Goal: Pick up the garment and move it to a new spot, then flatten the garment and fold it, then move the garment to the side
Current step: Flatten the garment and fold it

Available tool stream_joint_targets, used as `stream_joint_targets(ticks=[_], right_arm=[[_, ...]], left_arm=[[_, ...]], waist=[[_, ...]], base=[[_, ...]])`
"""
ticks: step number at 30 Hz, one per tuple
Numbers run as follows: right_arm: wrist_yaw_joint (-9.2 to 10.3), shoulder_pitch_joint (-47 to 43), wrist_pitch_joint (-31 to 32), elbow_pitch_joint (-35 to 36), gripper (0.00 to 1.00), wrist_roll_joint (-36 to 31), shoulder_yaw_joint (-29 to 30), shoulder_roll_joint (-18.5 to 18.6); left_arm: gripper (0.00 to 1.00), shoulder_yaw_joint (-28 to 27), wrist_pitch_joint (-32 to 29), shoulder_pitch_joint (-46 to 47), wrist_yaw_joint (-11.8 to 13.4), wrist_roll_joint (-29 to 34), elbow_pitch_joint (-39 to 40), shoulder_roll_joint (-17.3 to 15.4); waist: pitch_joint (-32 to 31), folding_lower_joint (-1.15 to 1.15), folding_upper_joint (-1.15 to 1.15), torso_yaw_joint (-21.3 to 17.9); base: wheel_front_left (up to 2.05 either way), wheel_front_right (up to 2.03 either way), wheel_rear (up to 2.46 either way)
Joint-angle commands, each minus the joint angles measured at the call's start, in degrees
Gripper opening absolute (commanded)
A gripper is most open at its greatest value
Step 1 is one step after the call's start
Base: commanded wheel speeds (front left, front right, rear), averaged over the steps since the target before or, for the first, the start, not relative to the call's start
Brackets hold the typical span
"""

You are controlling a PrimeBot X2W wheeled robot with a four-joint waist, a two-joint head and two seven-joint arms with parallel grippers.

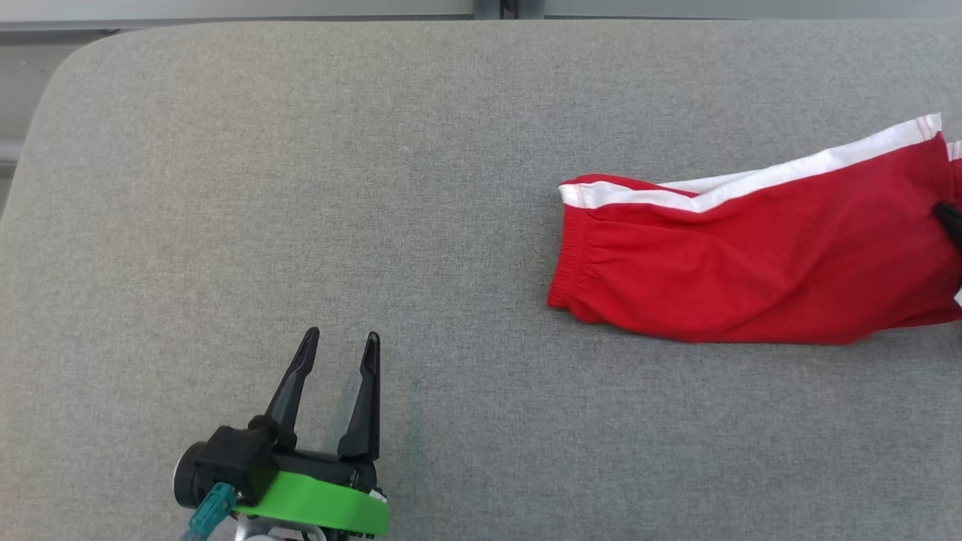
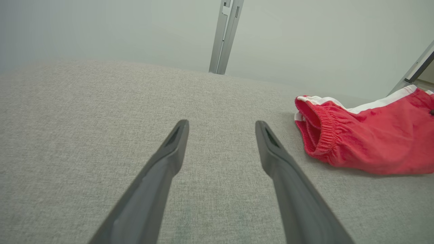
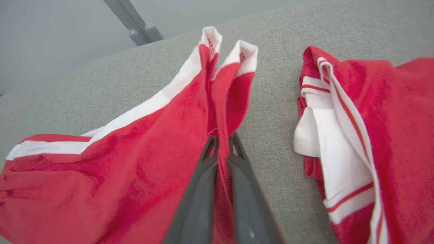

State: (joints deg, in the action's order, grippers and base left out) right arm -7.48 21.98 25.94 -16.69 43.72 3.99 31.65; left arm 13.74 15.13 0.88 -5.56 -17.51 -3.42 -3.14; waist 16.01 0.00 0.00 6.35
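Two fingers of the right gripper [image 3: 222, 139] pinch a fold of the red garment [image 3: 101, 162] (white-striped), which spreads to the left of them. The left gripper [image 1: 342, 340] stands wide and holds nothing, the garment well to its right.

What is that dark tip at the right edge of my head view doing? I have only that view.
Observer: It is the right tool; its wrist view shows the jaws shut on a pinched fold of the red garment.
Operator: Does cloth extend past my frame?
Observer: Yes, a second red and white bunch lies beside that tool, with bare grey cushion between them.
Operator: And the elastic end?
Observer: The left wrist view shows the waistband gaping open, with the left tool open and apart from it.
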Motion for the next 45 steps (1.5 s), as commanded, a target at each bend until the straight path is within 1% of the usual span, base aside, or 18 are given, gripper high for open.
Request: stream_joint_targets(ticks=[1,4,6,11,15,20,21,25,28,30,31,32,33,34,39,41,42,45], right_arm=[[-0.02,-0.79,-0.52,0.02,0.0,-0.72,1.05,0.24],[-0.02,-1.28,0.05,2.05,0.0,-0.92,2.51,0.21],[-0.02,-1.52,1.27,4.8,0.0,-0.97,2.17,-0.38],[-0.02,0.4,7.16,13.84,0.0,3.36,-1.12,-4.95],[-0.02,1.89,11.39,17.06,0.0,2.14,-7.28,-9.78],[-0.02,4.62,12.7,14.56,0.0,-1.56,-14.3,-16.14],[-0.02,5.18,12.13,13.29,0.0,-2.42,-15.28,-17.66],[-0.03,7.29,9.83,8.52,0.0,-5.48,-17.27,-21.16],[-0.02,8.01,8.45,5.78,0.0,-6.73,-18.08,-22.92],[-0.02,8.4,7.45,4.59,0.0,-7.38,-18.18,-23.18],[-0.02,8.46,7.06,4.12,0.02,-7.56,-18.23,-23.34],[-0.02,8.45,6.42,3.65,0.25,-7.94,-18.42,-23.5],[-0.02,8.44,5.74,3.31,0.56,-8.18,-18.53,-23.64],[-0.02,8.39,4.88,3.04,1.0,-8.42,-18.73,-23.78],[-0.02,6.52,-0.94,4.9,1.0,-8.49,-20.56,-23.09],[-0.02,4.91,-4.54,7.02,1.0,-9.97,-21.76,-20.99],[-0.02,3.95,-7.38,8.21,1.0,-11.74,-21.98,-19.56],[-0.02,-0.02,-14.83,10.05,1.0,-16.81,-21.04,-16.58]], left_arm=[[1.0,0.09,-0.03,-1.01,-0.28,0.23,-0.11,-0.14],[1.0,0.3,-0.03,-1.51,-0.38,-0.24,-0.34,0.0],[1.0,0.52,-0.03,-1.82,-0.35,-0.56,-0.6,0.07],[1.0,1.58,-0.03,-1.82,-0.19,-1.13,-1.29,0.19],[1.0,2.43,-0.03,-0.35,0.0,-1.97,-1.68,0.2],[1.0,3.55,-0.03,1.13,-0.05,-2.51,-2.27,0.22],[1.0,3.83,-0.03,1.43,-0.11,-2.53,-2.49,0.21],[1.0,4.15,-0.03,1.74,0.05,-2.29,-3.28,0.19],[1.0,3.97,-0.03,1.23,0.04,-2.28,-3.77,0.19],[1.0,3.57,-0.03,0.69,0.15,-2.24,-3.9,0.2],[1.0,3.42,-0.03,0.49,0.2,-2.29,-3.9,0.2],[1.0,3.22,-0.03,0.23,0.22,-2.31,-3.9,0.2],[1.0,3.01,-0.03,0.02,0.24,-2.32,-3.9,0.2],[1.0,2.83,-0.03,-0.15,0.27,-2.34,-3.91,0.2],[1.0,2.39,-0.03,-0.73,0.08,-1.94,-4.3,0.19],[1.0,1.79,-0.03,-1.25,0.05,-1.51,-4.46,0.19],[1.0,1.31,-0.03,-1.68,0.06,-1.34,-4.51,0.19],[1.0,-0.16,-0.03,-3.37,-0.01,-1.07,-4.71,0.18]], waist=[[-1.01,0.0,0.0,-0.65],[-1.3,0.0,0.0,-0.32],[-1.69,0.0,0.0,-0.16],[-2.6,0.0,0.0,0.31],[-2.5,0.0,0.0,0.9],[-1.74,0.0,0.0,2.28],[-1.65,0.0,0.0,2.75],[-1.31,0.0,0.0,3.91],[-1.36,0.0,0.0,4.55],[-1.46,0.0,0.0,4.67],[-1.51,0.0,0.0,4.66],[-1.61,0.0,0.0,4.59],[-1.73,0.0,0.0,4.45],[-1.87,0.0,0.0,4.22],[-3.77,0.0,0.0,2.81],[-5.1,0.0,0.0,1.82],[-5.99,0.0,0.0,1.13],[-8.36,0.0,0.0,-0.9]], base=[[0.0,0.0,0.0],[0.0,0.0,0.0],[0.0,0.0,0.0],[0.0,0.0,0.0],[0.0,0.0,0.0],[0.0,0.0,0.0],[0.0,0.0,0.0],[0.0,0.0,0.0],[0.0,0.0,0.0],[0.0,0.0,0.0],[0.0,0.0,0.0],[0.0,0.0,0.0],[0.0,0.0,0.0],[0.0,0.0,0.0],[0.0,0.0,0.0],[0.0,0.0,0.0],[0.0,0.0,0.0],[0.0,0.0,0.0]])
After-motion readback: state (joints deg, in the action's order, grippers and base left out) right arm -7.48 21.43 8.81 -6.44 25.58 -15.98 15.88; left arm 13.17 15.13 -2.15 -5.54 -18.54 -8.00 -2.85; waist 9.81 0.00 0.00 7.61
